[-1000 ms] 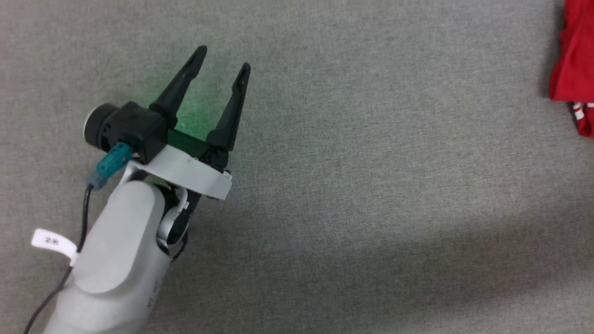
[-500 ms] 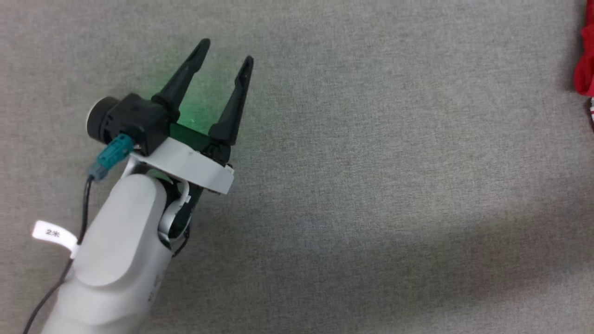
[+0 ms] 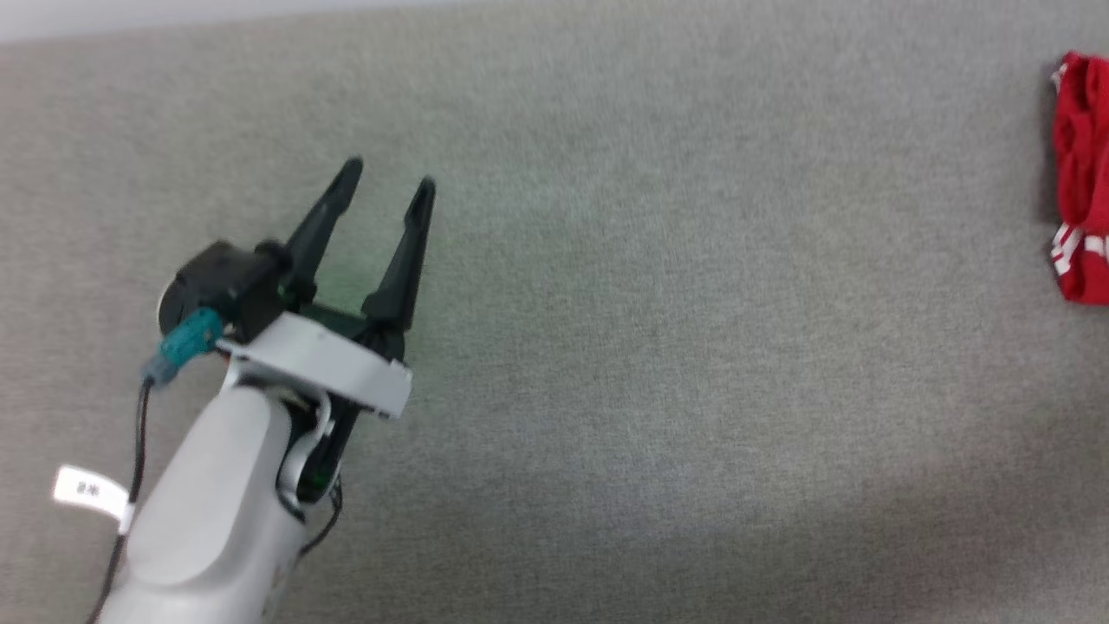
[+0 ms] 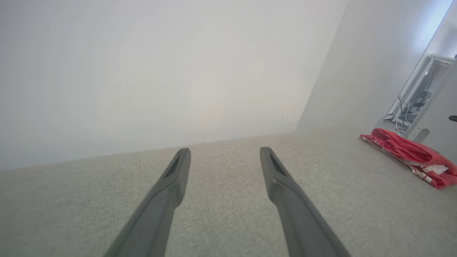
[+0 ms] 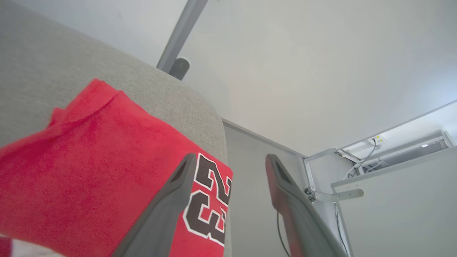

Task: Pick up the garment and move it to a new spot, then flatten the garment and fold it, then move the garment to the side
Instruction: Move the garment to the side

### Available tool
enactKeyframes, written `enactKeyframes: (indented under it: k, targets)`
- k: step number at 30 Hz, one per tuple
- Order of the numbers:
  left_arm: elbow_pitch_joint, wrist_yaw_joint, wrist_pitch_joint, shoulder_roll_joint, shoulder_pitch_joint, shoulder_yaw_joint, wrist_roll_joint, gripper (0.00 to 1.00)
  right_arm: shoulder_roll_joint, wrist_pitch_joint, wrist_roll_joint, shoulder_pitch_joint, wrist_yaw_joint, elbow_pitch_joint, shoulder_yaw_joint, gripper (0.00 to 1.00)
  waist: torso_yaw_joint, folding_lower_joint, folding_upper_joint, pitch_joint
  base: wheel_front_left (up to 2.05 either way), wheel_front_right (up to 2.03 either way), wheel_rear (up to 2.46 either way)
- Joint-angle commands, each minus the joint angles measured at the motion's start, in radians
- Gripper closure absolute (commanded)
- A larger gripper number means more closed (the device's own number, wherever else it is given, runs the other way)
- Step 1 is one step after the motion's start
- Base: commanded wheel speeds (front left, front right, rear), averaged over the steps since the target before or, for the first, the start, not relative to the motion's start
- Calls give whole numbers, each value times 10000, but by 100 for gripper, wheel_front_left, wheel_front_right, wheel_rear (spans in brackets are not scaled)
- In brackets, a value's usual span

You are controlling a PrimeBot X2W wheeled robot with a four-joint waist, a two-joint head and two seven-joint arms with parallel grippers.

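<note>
Red garment (image 3: pixel 1079 173) on grey cloth surface (image 3: pixel 693 347), both arms' jaws apart

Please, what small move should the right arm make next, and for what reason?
Probably lift the right gripper away from the red shirt. Its fingers stand apart and hold nothing, and the shirt already lies bundled at the right end of the grey surface, near its edge, far from the open left gripper. So the move to the side looks done.
</note>
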State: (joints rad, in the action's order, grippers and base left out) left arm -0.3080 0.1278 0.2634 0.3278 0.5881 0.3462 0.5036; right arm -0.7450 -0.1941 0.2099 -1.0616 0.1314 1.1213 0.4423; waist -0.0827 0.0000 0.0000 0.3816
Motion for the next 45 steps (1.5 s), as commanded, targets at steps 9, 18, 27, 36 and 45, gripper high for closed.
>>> enactKeyframes:
  k: [9,18,27,36,45]
  targets:
    - [43,35,0,270,-1724,-663,529,0,1007,-687,418,1372,-15,-242,-969,0,508,0,0,-2188,0,0,0]
    - [169,-46,2,25,-3576,-1669,369,0,2009,-703,760,4011,-15,-2758,-2278,0,830,0,0,-3534,0,0,0]
    - [767,-71,0,91,-4917,-2436,245,0,3000,-706,279,6318,-15,-5263,-3558,0,1117,0,0,-4163,0,0,0]
    - [1276,-40,0,-161,-5959,-3291,-116,0,4101,-707,-434,8374,-15,-7387,-4516,0,1413,0,0,-4412,0,0,0]
    - [1269,23,0,-319,-6437,-3790,-495,0,5034,-706,-914,9801,-13,-8821,-5096,0,1533,0,0,-4567,0,0,0]
